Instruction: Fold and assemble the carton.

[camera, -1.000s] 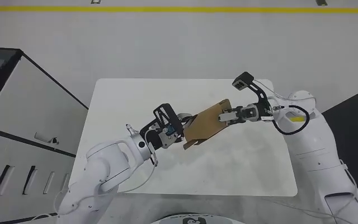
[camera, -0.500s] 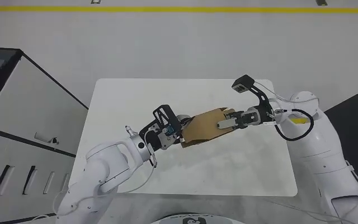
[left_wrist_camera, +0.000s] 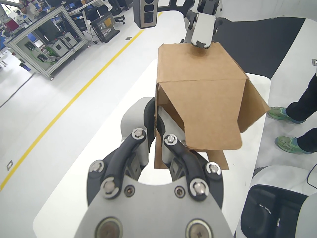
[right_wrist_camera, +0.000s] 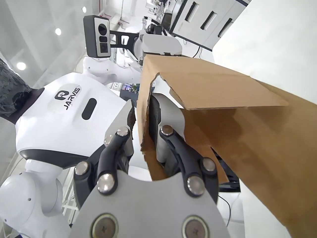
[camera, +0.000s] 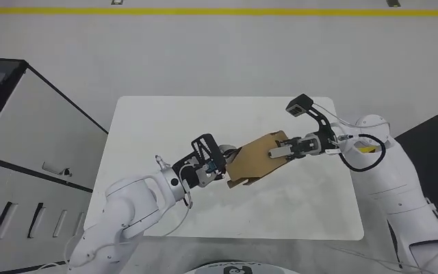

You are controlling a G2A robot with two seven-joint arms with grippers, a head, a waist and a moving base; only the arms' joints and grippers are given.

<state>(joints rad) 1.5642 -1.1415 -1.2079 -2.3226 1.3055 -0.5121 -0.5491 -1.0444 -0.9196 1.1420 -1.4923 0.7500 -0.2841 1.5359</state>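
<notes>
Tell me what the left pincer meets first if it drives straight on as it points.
The left pincer meets the carton it clamps; beyond it, probably the right pincer at the far edge.

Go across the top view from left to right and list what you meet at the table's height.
cabinet → left gripper, shut on one end of the carton → carton → right gripper, closing on the carton's other end.

Carton (camera: pixel 254 159) carried slightly toward robot and its right.
</notes>
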